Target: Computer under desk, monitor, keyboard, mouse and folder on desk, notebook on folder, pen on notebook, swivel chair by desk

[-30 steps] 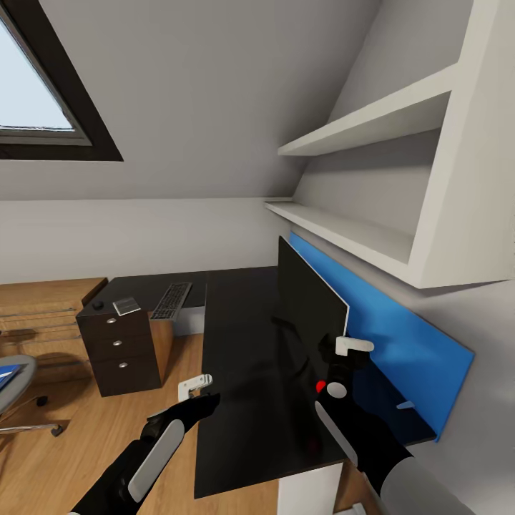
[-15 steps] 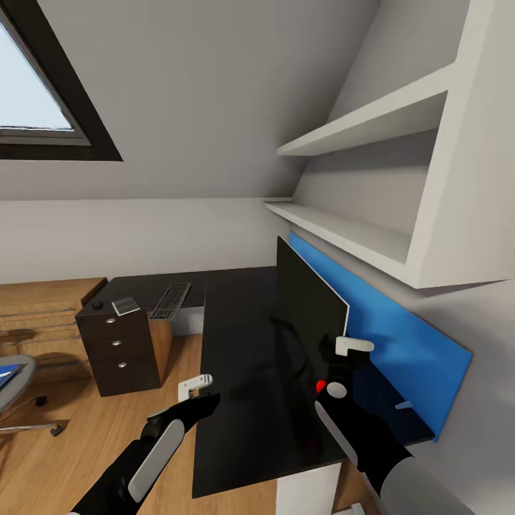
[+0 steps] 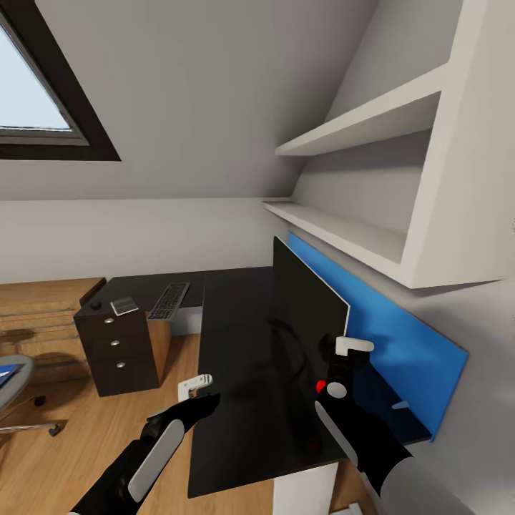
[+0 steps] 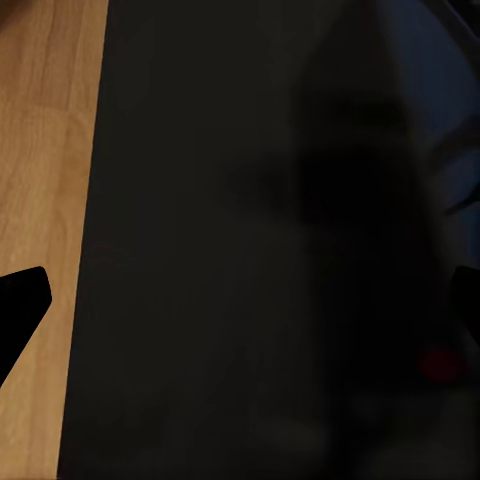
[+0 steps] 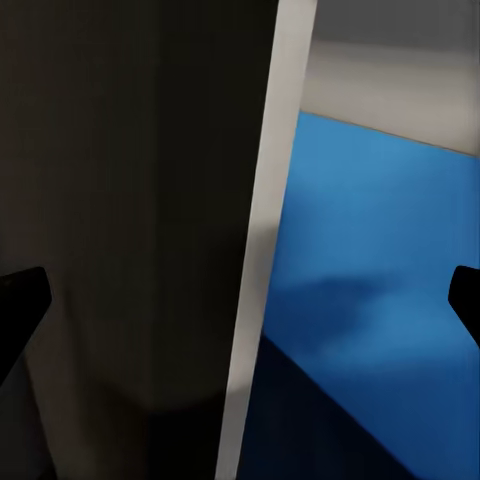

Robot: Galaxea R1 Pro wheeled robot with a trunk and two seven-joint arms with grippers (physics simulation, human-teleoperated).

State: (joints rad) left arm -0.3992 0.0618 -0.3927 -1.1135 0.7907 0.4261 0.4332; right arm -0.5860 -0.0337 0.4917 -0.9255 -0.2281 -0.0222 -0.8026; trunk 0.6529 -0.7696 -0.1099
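Nearest the head camera, at about seven o'clock, the left claw [image 3: 194,387] hangs over the front edge of the large L-shaped desk with its glossy black top [image 3: 236,343]; its wrist view shows the two dark fingertips [image 4: 22,300] far apart, so it is released and empty. At five o'clock the right claw [image 3: 352,346] sits by the near end of the wide flat monitor with black front and white edge [image 3: 304,307], which stands on the desk against the blue back panel [image 3: 386,343]; its fingertips are also spread wide, straddling the monitor's white edge [image 5: 262,240] without clenching it. At nine o'clock, the grey swivel chair seat [image 3: 16,379] carries a sliver of bright-blue folder [image 3: 6,373]. Farther, at eight o'clock, the black three-drawer unit [image 3: 118,350] bears the small grey-white notebook [image 3: 124,305], with the slim dark-grey keyboard [image 3: 169,300] just beside it on the desk's far wing.
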